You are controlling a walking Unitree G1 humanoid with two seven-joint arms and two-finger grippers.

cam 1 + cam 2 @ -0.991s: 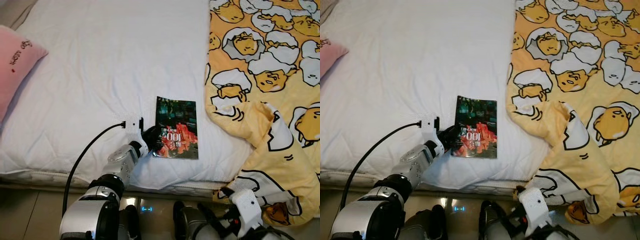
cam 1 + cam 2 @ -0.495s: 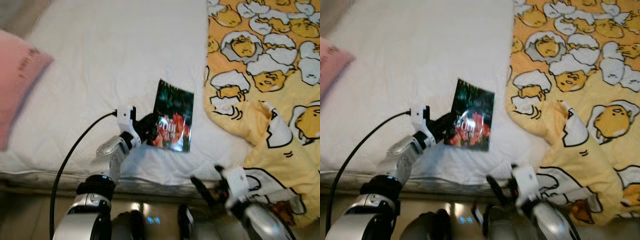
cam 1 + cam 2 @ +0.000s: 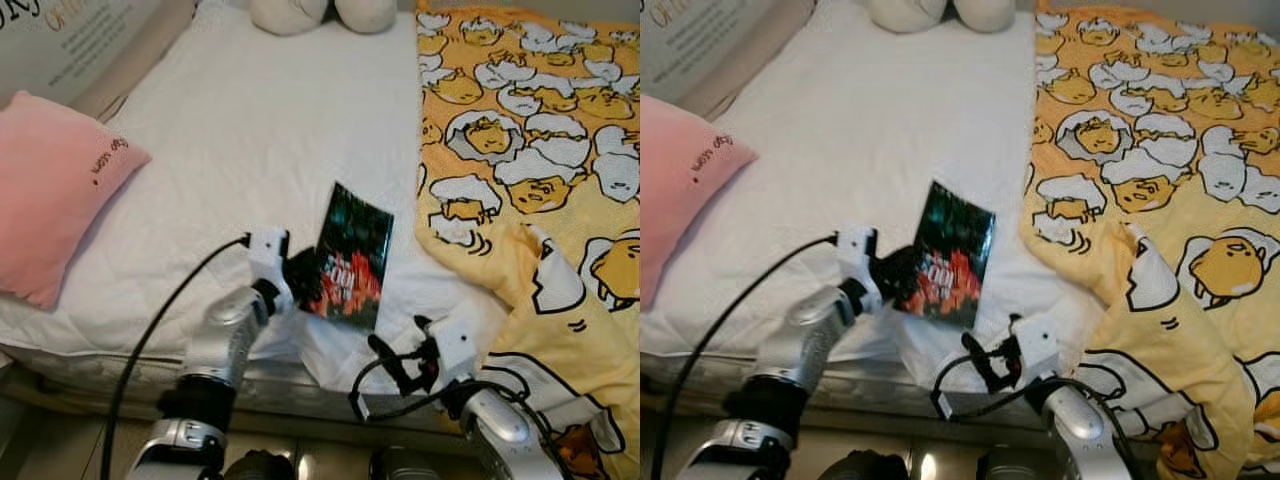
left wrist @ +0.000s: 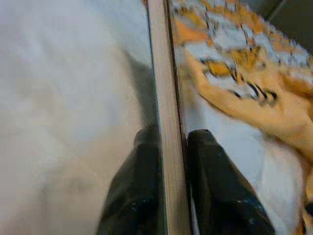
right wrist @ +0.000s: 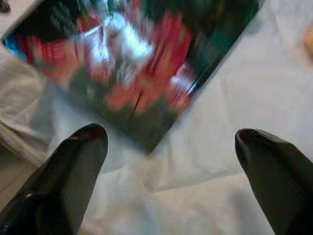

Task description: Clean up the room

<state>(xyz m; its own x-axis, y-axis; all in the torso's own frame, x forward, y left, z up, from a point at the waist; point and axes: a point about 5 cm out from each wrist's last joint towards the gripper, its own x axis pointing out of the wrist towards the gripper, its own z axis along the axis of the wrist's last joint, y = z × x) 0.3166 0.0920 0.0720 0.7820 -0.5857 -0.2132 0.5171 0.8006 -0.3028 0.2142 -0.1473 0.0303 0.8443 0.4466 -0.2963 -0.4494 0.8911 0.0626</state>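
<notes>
Glossy dark book, seemingly tilted, held above the white bed.

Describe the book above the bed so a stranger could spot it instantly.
Start at the white bed, between the pink pillow and the yellow cartoon blanket. Near the front edge, the left hand grips a thin book: the one dark, glossy cover, with white lettering on a red picture.

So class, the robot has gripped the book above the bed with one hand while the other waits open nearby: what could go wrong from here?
1. The left hand pinches the book only at one edge, so it could pivot or slip as it lifts.
2. The open right hand hovers just off the book's near corner; closing in could knock it loose.
3. The yellow blanket lies bunched beside the book, where the right arm could snag it.
</notes>
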